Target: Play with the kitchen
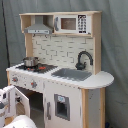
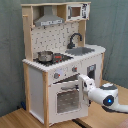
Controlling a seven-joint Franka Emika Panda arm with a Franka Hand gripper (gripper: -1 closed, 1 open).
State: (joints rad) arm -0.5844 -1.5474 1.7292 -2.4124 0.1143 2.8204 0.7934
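Note:
The white and light-wood toy kitchen (image 1: 65,50) stands upright in both exterior views (image 2: 55,55). It has a grey sink (image 1: 72,74), a black faucet (image 1: 82,59), a range hood (image 1: 39,27) and a microwave shelf (image 1: 70,23). A small metal pot (image 2: 45,56) sits on the stovetop. My gripper (image 2: 82,81) is at the right end of the oven door's (image 2: 64,100) top handle, just under the knobs (image 2: 56,75). In the first exterior view it shows white at the lower left (image 1: 7,97). The door is ajar.
The kitchen rests on a light wooden surface (image 2: 20,117). A grey curtain (image 1: 115,50) hangs behind it. My white arm (image 2: 107,95) reaches in from the second exterior view's right. A lower cupboard door (image 1: 62,105) sits under the sink.

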